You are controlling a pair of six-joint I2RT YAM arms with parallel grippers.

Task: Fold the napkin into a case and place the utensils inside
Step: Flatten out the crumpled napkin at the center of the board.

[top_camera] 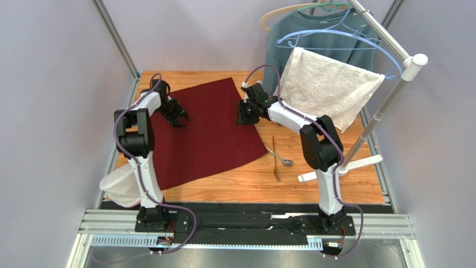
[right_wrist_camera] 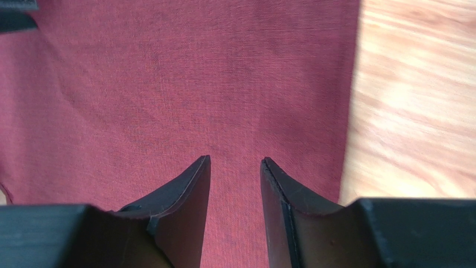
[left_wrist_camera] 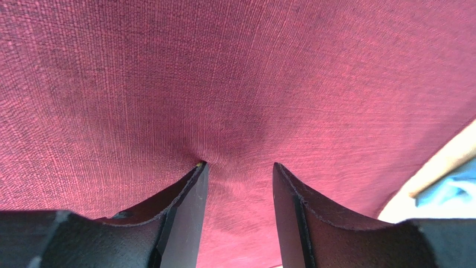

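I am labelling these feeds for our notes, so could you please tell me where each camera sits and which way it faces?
Top external: fixed above and behind the robot, looking down on the table; left arm and right arm show whole, bases nearest.
Left wrist: on the left arm, facing down onto the napkin; the left gripper shows, jaws apart.
Right wrist: on the right arm, facing down at the napkin's edge and bare table; the right gripper shows, jaws apart.
Shared: all three see the napkin.

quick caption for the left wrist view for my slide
Left gripper pressed onto the maroon napkin, jaws apart, cloth puckering at one fingertip
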